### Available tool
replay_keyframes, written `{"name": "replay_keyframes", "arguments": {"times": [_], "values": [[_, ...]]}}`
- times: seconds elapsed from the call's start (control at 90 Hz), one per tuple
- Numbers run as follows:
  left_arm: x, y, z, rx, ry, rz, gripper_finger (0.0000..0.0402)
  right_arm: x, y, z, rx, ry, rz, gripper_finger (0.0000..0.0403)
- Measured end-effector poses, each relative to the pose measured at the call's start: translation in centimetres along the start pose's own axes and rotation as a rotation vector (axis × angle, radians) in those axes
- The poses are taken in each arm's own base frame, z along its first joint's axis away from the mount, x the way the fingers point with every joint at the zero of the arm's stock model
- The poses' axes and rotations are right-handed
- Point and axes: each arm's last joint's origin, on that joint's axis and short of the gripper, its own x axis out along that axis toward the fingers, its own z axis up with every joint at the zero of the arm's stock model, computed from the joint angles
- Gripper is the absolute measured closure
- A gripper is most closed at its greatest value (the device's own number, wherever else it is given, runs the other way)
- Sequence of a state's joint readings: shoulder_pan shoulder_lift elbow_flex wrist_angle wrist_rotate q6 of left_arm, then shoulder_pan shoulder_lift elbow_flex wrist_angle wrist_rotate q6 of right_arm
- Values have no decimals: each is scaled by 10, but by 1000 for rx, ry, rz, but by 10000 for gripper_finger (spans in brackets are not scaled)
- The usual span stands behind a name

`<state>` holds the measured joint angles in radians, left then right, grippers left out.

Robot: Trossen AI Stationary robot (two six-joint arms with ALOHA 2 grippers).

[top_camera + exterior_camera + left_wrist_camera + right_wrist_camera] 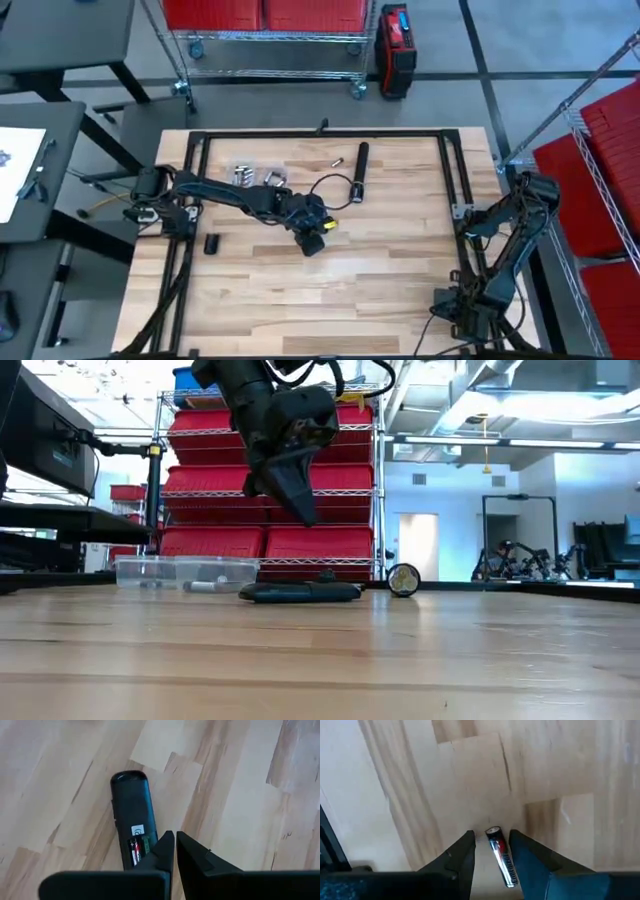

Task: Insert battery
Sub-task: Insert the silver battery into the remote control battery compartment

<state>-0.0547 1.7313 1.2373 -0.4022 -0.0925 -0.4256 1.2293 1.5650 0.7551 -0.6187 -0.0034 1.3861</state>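
A black remote [358,172] lies flat on the table's far middle. Its open compartment [134,851] shows a red-and-black battery inside, partly hidden by my finger. My left gripper [175,837] is shut and hangs in the air [303,510] to the near left of the remote, holding nothing. A second battery [501,856] lies lengthwise between the spread fingers of my right gripper [491,837], which is parked at the table's right edge [468,228]. My right gripper has the battery [499,847] between its two fingers, lying along them. The gap is far wider than the battery. I cannot tell whether either finger touches it, or whether it rests on the table.
Two clear little boxes [255,175] stand at the far left, with a small metal piece [337,162] beside a black flashlight. A small black cover-like piece [212,243] lies left of my left gripper. A black frame [320,133] runs round the table. Bare wood fills the near half.
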Motion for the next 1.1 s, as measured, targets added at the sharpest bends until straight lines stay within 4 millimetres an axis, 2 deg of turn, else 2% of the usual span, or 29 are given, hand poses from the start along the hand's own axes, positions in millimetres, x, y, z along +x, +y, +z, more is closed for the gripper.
{"name": "replay_keyframes", "arguments": {"times": [0.178,0.356,0.433,0.589,0.722,0.778,0.9,1.1], "values": [[0,0,0,2,5,2,402,0,1,-7,-164,-49,-15,286],[0,0,-1,3,5,2,402,6,-4,-9,-177,-62,-35,291],[0,0,-1,0,5,1,402,7,-5,-10,-183,-66,-42,309],[0,-1,-1,1,5,0,402,7,-7,-6,-165,-68,-51,382],[-2,-1,0,0,4,0,402,-1,-9,3,-116,-94,-18,386],[-7,0,0,0,-1,-2,402,-6,-12,8,-85,-133,-14,387],[-28,1,7,4,-47,-20,402,-26,-24,25,-8,-342,-48,397],[-82,10,26,47,-233,-63,402,-70,-49,62,103,-622,-9,399]]}}
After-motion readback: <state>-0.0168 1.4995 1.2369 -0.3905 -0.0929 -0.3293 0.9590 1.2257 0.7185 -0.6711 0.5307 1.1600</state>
